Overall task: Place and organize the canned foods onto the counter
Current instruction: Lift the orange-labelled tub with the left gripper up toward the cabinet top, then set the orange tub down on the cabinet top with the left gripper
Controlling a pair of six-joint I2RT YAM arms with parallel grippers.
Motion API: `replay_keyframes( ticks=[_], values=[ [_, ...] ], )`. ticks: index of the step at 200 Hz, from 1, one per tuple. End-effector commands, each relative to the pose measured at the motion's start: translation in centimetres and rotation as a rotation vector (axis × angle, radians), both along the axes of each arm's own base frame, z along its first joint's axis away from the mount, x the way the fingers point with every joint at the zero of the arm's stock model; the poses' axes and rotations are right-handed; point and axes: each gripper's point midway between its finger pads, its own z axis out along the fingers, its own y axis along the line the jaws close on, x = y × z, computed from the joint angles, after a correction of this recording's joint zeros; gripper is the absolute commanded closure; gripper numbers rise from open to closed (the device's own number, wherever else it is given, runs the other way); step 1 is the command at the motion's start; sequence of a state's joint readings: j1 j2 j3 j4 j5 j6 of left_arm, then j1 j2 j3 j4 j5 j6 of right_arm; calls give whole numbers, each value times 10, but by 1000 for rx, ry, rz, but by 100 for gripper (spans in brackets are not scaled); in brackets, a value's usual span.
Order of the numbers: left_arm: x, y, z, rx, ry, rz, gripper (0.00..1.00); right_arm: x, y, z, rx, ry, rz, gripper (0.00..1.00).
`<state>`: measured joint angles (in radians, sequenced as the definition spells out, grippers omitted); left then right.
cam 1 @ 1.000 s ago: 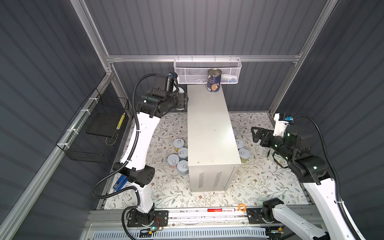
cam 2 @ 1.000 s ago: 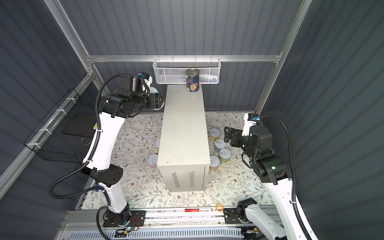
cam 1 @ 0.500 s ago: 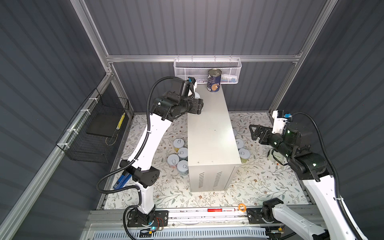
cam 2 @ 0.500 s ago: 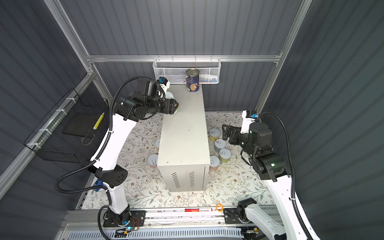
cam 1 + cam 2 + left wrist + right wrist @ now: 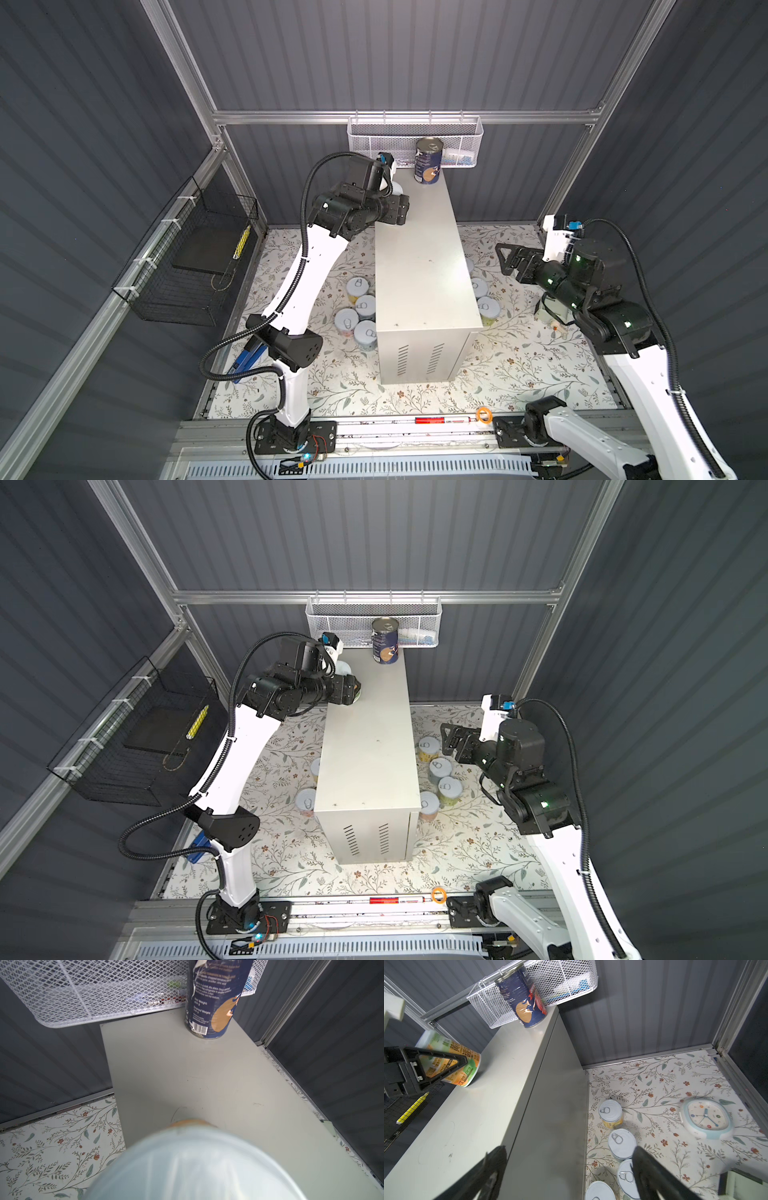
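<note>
The counter (image 5: 419, 270) is a tall white metal box with a flat top. A navy can (image 5: 428, 166) stands upright at its far end. My left gripper (image 5: 400, 208) reaches over the counter's far left edge, shut on a can (image 5: 448, 1059) with a green and orange label. That can is tilted, its bottom rim on the counter top (image 5: 477, 1115), and its blurred lid (image 5: 197, 1165) hides the jaws in the left wrist view. Several pull-tab cans (image 5: 357, 307) (image 5: 439, 771) stand on the floor on both sides of the counter. My right gripper (image 5: 569, 1169) hangs open and empty above the right-hand cans (image 5: 622, 1142).
A white mesh basket (image 5: 415, 137) hangs on the back wall just behind the navy can. On the left wall is a black wire basket (image 5: 195, 257) with a yellow marker (image 5: 242, 241) in it. A pale blue clock (image 5: 707, 1119) lies on the floral floor at the right.
My left arm swung from beside the counter's far left corner to over its top edge, bringing the can with it. The right gripper shifted only slightly.
</note>
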<state>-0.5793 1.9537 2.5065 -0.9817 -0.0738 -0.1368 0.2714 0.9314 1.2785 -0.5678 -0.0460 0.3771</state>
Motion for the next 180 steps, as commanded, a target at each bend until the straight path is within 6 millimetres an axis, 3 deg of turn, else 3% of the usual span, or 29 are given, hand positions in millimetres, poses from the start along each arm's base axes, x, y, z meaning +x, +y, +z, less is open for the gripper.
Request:
replay_keyframes(
  ticks=[1,54,111,139,180],
  values=[
    [1,-7,15,-38,-51,-27,2,1,2,11,9,-42,13,5],
    [4,-11,22,-50,-79,-36,1,4,3,11,8,-43,15,5],
    [-6,-3,54,-61,-169,-47,1,2,5,13,19,-37,24,5],
    [-16,12,70,-69,-219,-15,0,-6,3,19,27,-50,24,5],
    [-50,53,100,-48,-302,66,1,-15,-5,28,-12,-58,4,5]
  ],
)
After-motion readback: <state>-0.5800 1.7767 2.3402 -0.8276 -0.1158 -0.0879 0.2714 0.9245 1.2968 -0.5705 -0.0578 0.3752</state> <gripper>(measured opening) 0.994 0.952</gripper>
